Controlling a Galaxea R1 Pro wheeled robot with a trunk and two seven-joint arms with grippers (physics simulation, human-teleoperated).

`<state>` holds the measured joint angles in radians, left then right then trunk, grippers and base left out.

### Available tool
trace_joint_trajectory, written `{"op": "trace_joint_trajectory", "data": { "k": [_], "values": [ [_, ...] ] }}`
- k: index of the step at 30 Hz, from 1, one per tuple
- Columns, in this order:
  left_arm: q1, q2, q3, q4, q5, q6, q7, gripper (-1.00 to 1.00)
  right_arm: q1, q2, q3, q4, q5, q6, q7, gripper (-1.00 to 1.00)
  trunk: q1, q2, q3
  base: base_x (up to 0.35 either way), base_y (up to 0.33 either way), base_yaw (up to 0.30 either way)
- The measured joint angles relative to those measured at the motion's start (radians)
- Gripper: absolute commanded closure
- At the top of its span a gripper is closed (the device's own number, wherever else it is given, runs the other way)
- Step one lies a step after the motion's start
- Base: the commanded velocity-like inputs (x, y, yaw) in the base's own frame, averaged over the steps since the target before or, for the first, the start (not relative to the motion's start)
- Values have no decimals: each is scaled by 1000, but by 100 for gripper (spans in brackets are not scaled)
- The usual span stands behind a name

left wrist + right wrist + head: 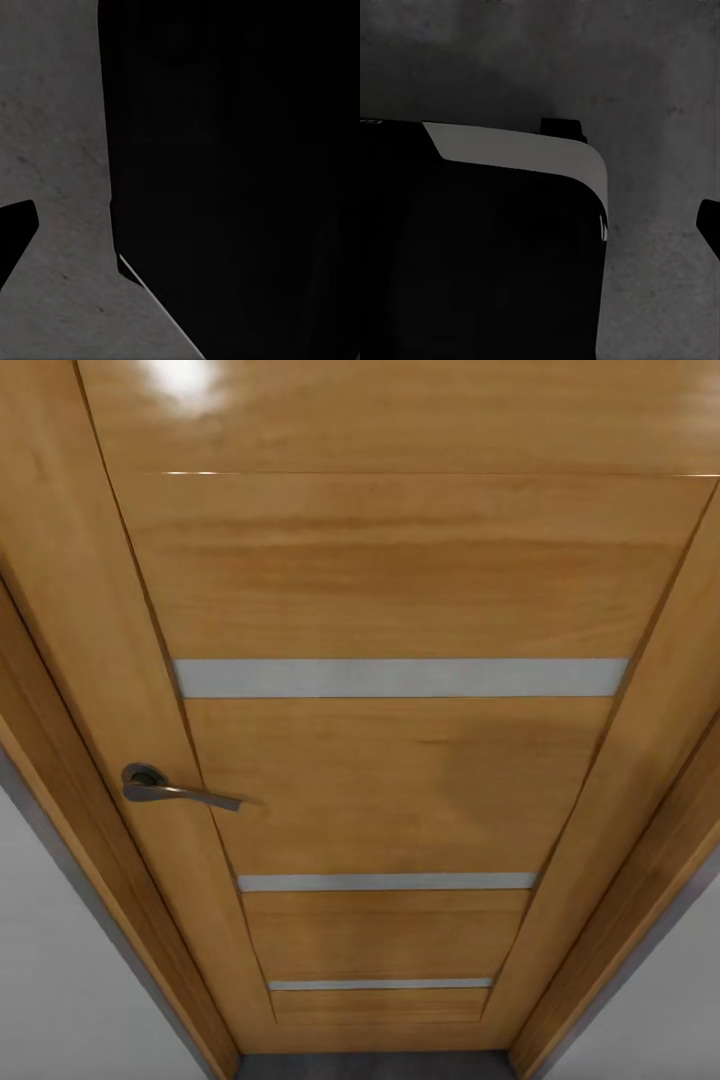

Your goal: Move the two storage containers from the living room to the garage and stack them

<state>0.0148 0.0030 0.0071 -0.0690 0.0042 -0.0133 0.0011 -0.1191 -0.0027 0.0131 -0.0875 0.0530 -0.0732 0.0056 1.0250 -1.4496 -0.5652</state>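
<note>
Head view: wooden door (400,760), closed, close ahead; three pale horizontal strips (400,678) across its panels; dark lever handle (175,788) beside the door's hinge-free edge; white wall (60,980) flanking the frame.

Left wrist view: mottled grey concrete floor (52,150) beside a large black robot body (240,187). Gripper state cannot be told.

Right wrist view: concrete floor (660,112) beyond a black, white-edged robot base (510,150). Gripper state cannot be told.

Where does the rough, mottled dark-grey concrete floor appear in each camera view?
Head view: the floor is a narrow dark strip under the glossy wooden door.
Left wrist view: the lighter mottled area beside a black bulk.
Right wrist view: the dim grey surface around the black bulk.
Shared landmark: that pale-edged black bulk, in both wrist views.
</note>
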Motion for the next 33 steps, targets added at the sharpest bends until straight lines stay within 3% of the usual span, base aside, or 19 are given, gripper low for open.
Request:
{"op": "trace_joint_trajectory", "data": {
  "k": [16, 30, 31, 33],
  "values": [
    [0, -4, -4, -18, -1, 0, -3, -100, 0, 1, -1, -2, -1, 0, 0, -100, 0, 0, 0, 0, 0, 0],
    [0, -2, -3, -160, -1, 0, -5, -100, 0, 1, -3, -4, -1, 2, -4, -100, 0, 0, 0, 0, 0, 0],
    [1, -1, -3, -233, 0, 5, 1, -100, 0, 2, 0, 1, 0, 1, -4, -100, 0, 0, 0, 0, 0, 0],
    [7, -2, -5, -561, 0, 10, 2, -100, 0, 2, 0, 2, 0, 1, -4, -100, 0, 0, 0, 0, 0, 0]
  ]
}}
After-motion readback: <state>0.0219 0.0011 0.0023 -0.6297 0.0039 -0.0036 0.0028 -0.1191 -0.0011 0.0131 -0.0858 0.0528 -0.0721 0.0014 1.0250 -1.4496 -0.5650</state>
